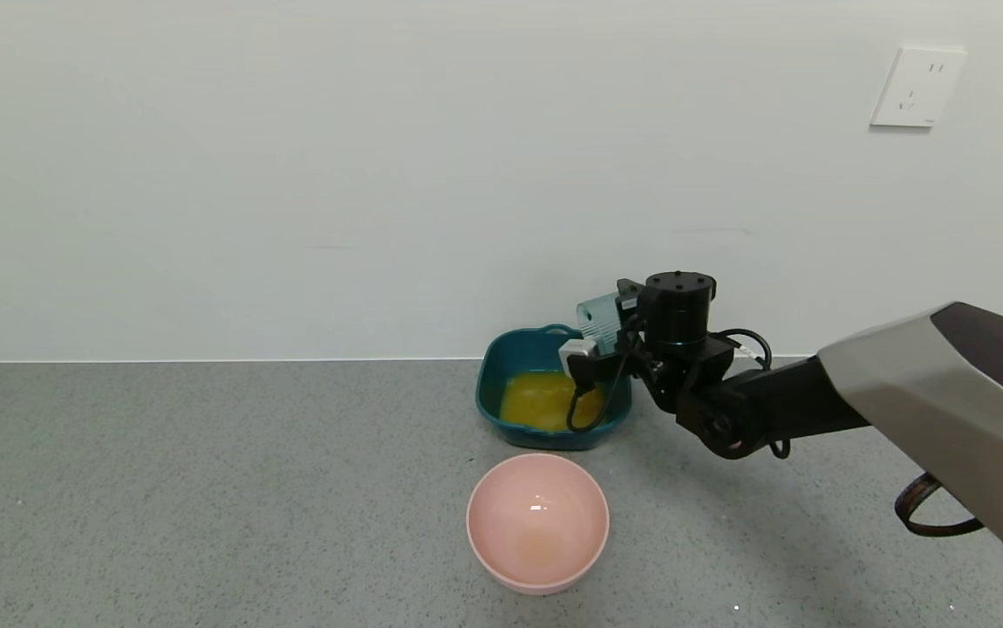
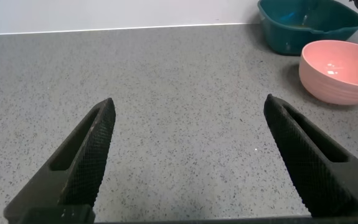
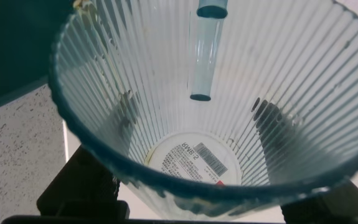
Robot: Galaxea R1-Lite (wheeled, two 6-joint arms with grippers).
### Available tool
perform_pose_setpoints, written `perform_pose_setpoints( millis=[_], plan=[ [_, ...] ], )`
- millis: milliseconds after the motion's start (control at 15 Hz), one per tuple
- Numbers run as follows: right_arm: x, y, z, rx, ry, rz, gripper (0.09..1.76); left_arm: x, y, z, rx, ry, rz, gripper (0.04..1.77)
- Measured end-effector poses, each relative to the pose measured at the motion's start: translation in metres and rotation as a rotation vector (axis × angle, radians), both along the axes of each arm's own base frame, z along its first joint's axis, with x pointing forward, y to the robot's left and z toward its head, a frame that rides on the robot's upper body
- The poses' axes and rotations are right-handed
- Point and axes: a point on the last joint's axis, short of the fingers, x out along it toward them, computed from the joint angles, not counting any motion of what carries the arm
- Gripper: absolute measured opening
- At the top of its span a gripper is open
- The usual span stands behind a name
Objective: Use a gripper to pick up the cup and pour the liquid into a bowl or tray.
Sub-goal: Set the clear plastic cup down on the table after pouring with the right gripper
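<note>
My right gripper (image 1: 610,336) is shut on the cup (image 1: 599,321), a pale blue-green ribbed tumbler, and holds it tipped over the far right side of the dark teal dish (image 1: 501,410). The orange-yellow liquid (image 1: 545,399) lies pooled in that dish. In the right wrist view the cup (image 3: 216,124) fills the frame, mouth toward the camera; it holds only a few yellowish drops, a label shows on its base, and the fingers (image 3: 79,186) press its sides. My left gripper (image 2: 188,109) is open and empty over bare counter, out of the head view.
A round pink bowl (image 1: 538,522) stands in front of the teal dish, with a faint stain at its bottom; it also shows in the left wrist view (image 2: 340,70). The grey speckled counter (image 1: 205,488) ends at a white wall close behind the dish.
</note>
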Motion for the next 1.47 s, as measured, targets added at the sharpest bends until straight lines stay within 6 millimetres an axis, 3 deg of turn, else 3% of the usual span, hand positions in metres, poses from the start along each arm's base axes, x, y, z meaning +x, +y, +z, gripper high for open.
perform_pose_setpoints(
  millis=[1000, 1467],
  plan=[
    [0.0, 0.001, 0.0, 0.028, -0.024, 0.003, 1.37, 0.0, 0.0, 0.0, 0.0, 0.0, 0.0, 1.72],
    [-0.007, 0.003, -0.01, 0.302, 0.014, -0.014, 1.37, 0.0, 0.0, 0.0, 0.0, 0.0, 0.0, 1.72]
  ],
)
